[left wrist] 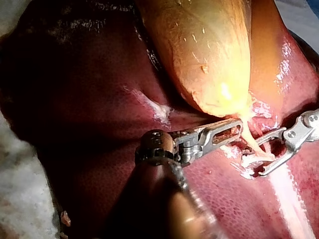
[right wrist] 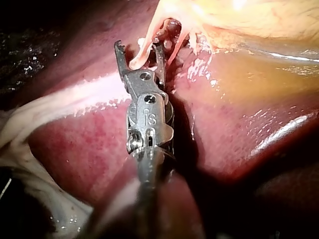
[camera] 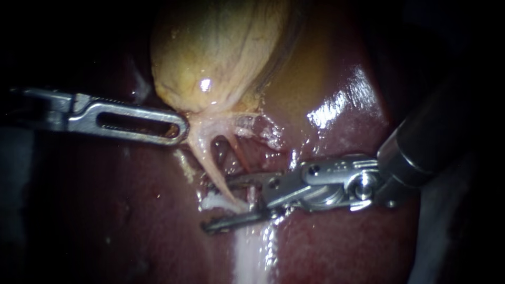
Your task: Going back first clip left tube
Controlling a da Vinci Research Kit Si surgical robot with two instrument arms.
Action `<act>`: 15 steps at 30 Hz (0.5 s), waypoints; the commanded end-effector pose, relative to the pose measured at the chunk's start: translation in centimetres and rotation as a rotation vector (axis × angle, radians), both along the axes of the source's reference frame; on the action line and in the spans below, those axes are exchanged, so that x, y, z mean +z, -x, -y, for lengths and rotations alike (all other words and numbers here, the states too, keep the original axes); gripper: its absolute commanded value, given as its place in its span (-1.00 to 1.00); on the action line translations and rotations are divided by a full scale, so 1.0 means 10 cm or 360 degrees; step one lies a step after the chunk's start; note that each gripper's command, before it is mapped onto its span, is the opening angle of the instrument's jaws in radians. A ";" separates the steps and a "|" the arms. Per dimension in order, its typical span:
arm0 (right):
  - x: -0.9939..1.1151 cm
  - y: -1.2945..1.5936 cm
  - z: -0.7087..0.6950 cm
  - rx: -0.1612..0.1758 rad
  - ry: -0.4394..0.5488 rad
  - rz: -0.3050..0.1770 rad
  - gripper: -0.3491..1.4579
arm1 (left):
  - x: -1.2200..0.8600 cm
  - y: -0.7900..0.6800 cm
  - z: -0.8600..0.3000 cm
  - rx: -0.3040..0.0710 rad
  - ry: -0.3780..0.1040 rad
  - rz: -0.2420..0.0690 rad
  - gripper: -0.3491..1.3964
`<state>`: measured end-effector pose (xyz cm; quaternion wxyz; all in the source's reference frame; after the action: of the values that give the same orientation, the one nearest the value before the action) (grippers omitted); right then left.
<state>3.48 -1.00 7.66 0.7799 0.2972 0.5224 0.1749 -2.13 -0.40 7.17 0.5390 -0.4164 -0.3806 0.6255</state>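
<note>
The left tube (camera: 212, 168) (left wrist: 251, 142) (right wrist: 144, 52) runs down from the neck of the gallbladder (camera: 215, 52) (left wrist: 209, 55) (right wrist: 249, 20) toward the near side, pale and stretched over the liver (camera: 326, 236) (left wrist: 89, 124) (right wrist: 224, 109). Its lower end lies between the jaws of my right instrument (camera: 215, 205) (left wrist: 259, 157) (right wrist: 138, 47). These jaws stand wide apart, one on each side of the tube, with a gap showing on both sides – they are not clamped on it. Just to its right a second, shorter tube (camera: 239, 152) comes off the same neck, and dark liver shows between the two.

My left instrument (camera: 181, 129) (left wrist: 239, 127) comes in from the left – its slotted jaws lie together, their tip closed on the gallbladder's neck where the left tube begins, and the tissue there is drawn toward it. The two instruments are near each other but apart
</note>
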 end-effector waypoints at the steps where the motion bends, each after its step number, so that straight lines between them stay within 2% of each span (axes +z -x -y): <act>1: -0.003 0.004 -0.001 -0.0004 -0.0003 -0.0003 -0.07 | 0.000 0.000 0.000 0.0001 0.0000 0.0000 -1.00; 7: -0.020 0.025 -0.006 -0.0028 0.0015 -0.0024 -0.07 | 0.000 0.000 0.000 0.0001 0.0000 0.0000 -1.00; 15: -0.044 0.064 -0.027 -0.0050 0.0078 -0.0050 -0.07 | 0.001 0.000 0.000 0.0001 0.0001 0.0000 -1.00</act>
<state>2.80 -0.70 7.20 0.7815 0.2881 0.5343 0.1442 -2.12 -0.40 7.17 0.5386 -0.4165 -0.3807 0.6257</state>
